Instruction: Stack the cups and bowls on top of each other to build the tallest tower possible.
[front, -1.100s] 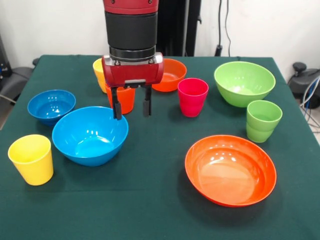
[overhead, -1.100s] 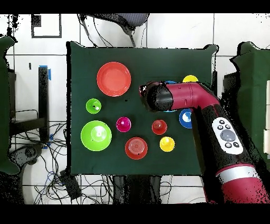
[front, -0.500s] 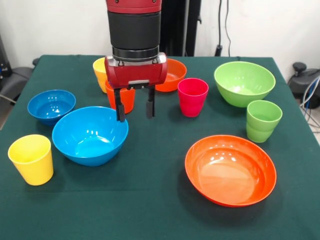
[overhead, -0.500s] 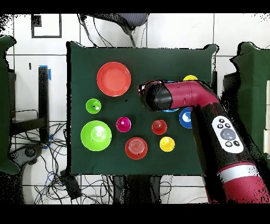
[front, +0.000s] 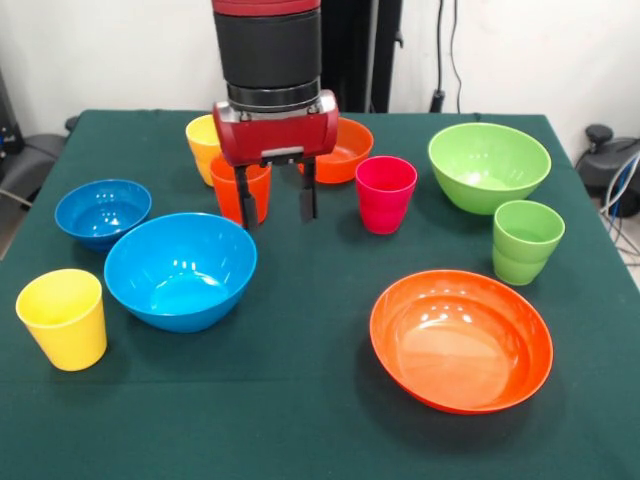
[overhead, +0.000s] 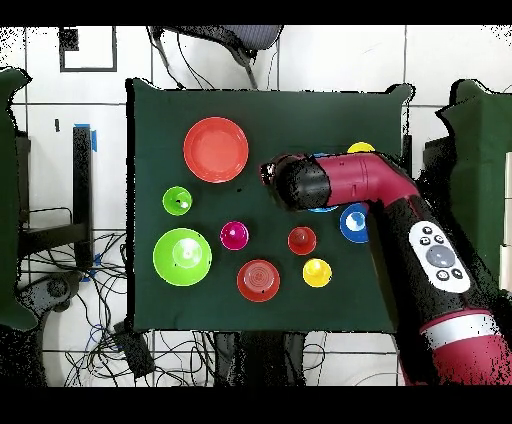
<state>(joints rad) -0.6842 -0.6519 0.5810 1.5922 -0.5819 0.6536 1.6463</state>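
While nothing is stacked yet, every piece sits apart, rim up: wide orange bowl (front: 461, 338) nearest, large blue bowl (front: 181, 270) left. Beside it, gripper (front: 277, 203) hangs empty, jaws parted, high above the table, likely lining up a grasp.

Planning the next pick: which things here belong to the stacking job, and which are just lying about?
For the job: yellow cups, orange cup, pink cup, green cup; blue bowls, green bowl, orange bowls.

Lying about: cables and a chair beyond the table.
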